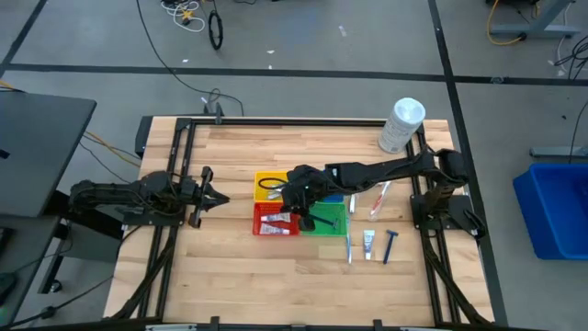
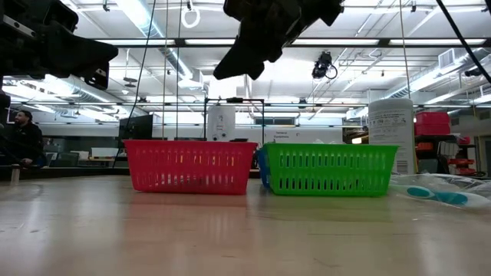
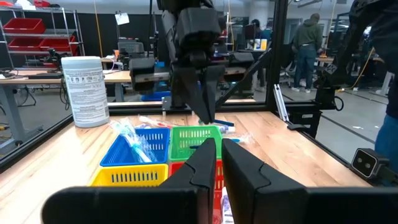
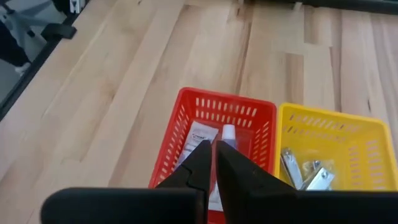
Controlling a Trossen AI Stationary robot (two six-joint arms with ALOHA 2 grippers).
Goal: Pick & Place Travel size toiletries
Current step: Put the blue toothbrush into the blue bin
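Four small baskets are being used as sorting bins at the middle of the tabletop [image 1: 230, 276]: a red basket [image 1: 276, 221], a green basket [image 1: 329, 219], a yellow basket [image 1: 272, 183] and a blue basket [image 3: 142, 148] that is being largely covered by the right arm in the high view. Part of the job is being judged as done: white tubes [image 4: 198, 142] are lying in the red basket, and small silvery metal pieces [image 4: 305, 173] are lying in the yellow one. Part is being judged as left: a toothbrush [image 1: 348, 248], a small tube [image 1: 368, 243] and a dark razor [image 1: 390, 245] are lying loose on the wood beside the green basket, with another pale item [image 1: 379, 197] farther back, near the large white container [image 1: 401, 125].

The right gripper [image 4: 214, 163] is being held above the red basket, its fingers nearly touching with only a thin slit between them, and nothing is being seen in them. The left gripper [image 3: 214, 163] is being kept well apart from the baskets at the left side of the tabletop, its fingers likewise almost together and empty.

What is lying in the green and blue baskets is being only partly obscured by the arm from above and by mesh walls from table height. The silvery pieces look like nail clippers.
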